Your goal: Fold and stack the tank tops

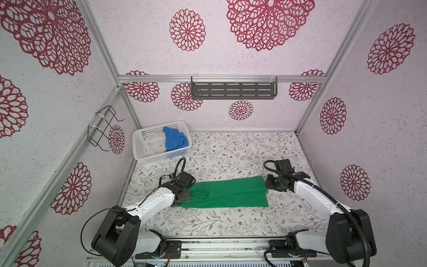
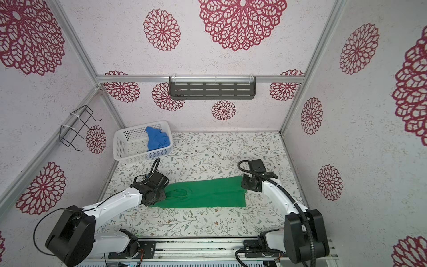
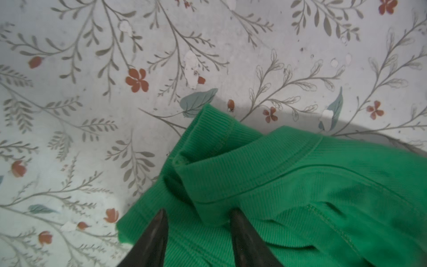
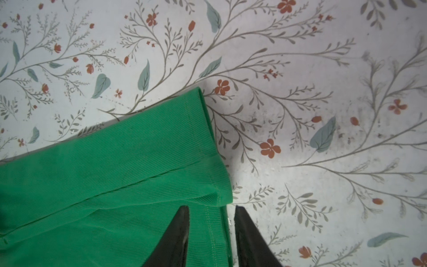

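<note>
Since the bright green ribbed-cloth tank top (image 1: 231,194) lies flat on the floral counter (image 1: 231,150), both ends are covered: left fingers (image 3: 154,235) apart over the straps, right fingers (image 4: 178,233) apart astride the hem, fold prep I'd guess. Royal blue cloth top (image 1: 174,138) sits in the white perforated plastic basket (image 1: 159,158).

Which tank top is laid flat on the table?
The green tank top, spread on the table; the blue tank top lies crumpled in the white basket.

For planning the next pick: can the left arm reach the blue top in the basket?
Probably yes. The blue top lies uncovered in the open-topped basket near the left gripper, only bare table between.
</note>
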Action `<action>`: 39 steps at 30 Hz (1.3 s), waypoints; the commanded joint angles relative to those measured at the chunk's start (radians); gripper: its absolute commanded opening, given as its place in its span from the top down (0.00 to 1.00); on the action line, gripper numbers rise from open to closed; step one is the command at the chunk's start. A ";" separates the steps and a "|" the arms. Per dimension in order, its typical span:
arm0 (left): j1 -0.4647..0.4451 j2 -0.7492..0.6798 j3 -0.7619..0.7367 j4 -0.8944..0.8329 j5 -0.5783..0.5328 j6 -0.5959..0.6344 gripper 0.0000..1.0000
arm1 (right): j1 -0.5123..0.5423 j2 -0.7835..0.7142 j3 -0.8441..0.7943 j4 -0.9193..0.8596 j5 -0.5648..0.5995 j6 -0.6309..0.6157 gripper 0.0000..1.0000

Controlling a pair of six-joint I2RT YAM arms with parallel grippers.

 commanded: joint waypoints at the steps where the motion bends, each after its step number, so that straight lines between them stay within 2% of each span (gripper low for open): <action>1: 0.016 0.043 0.020 0.076 0.044 0.036 0.61 | -0.010 0.030 -0.015 0.041 -0.018 0.019 0.64; 8: 0.041 0.066 0.051 0.058 0.042 0.073 0.93 | -0.011 0.121 -0.010 0.108 -0.056 -0.002 0.58; 11: 0.056 0.053 0.064 0.041 0.034 0.087 1.00 | -0.011 0.143 -0.006 0.119 -0.080 -0.009 0.66; 16: 0.088 0.039 0.083 0.018 0.029 0.126 1.00 | -0.010 0.131 -0.002 0.098 -0.094 -0.027 1.00; 29: 0.232 0.081 0.130 0.015 0.039 0.267 1.00 | -0.007 -0.041 -0.040 -0.076 -0.121 -0.019 1.00; 34: 0.252 0.153 0.135 0.049 0.071 0.289 1.00 | 0.005 -0.061 -0.102 -0.048 -0.156 0.009 1.00; 39: 0.251 0.146 0.137 0.022 0.082 0.293 0.66 | 0.037 -0.055 -0.124 -0.004 -0.165 0.037 1.00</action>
